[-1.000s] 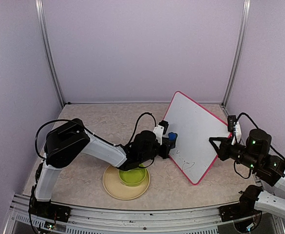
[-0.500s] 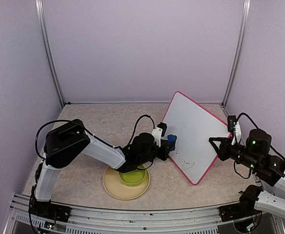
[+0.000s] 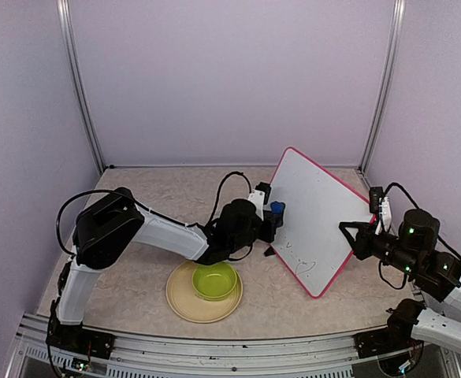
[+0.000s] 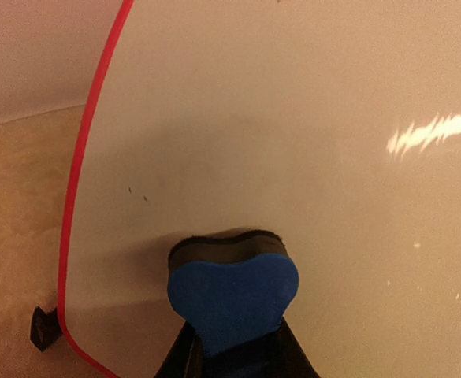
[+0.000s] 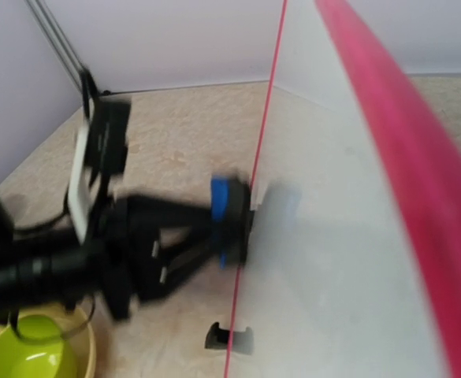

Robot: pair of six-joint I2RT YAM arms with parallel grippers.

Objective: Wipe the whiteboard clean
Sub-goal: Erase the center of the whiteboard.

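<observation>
The left gripper (image 3: pixel 271 221) is pinching a blue eraser (image 4: pixel 232 299) and pressing it on the whiteboard (image 3: pixel 317 209). The right gripper (image 3: pixel 348 233) is pinching its pink edge.

White whiteboard (image 3: pixel 313 213) rimmed in pink-red, with thin dark scribbles near the lower corner, perhaps a heart shape. Blue eraser (image 4: pixel 232 295) faced with dark felt. Lime-green bowl (image 3: pixel 214 281), pale yellow plate (image 3: pixel 184 303). Beige, marbled table (image 3: pixel 159 197).

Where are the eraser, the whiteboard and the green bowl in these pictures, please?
eraser (image 4: pixel 232 303): left wrist view, on its blue heart-shaped face.
whiteboard (image 3: pixel 317 209): top external view, on its bare white surface.
green bowl (image 3: pixel 215 281): top external view, on its inside.
</observation>
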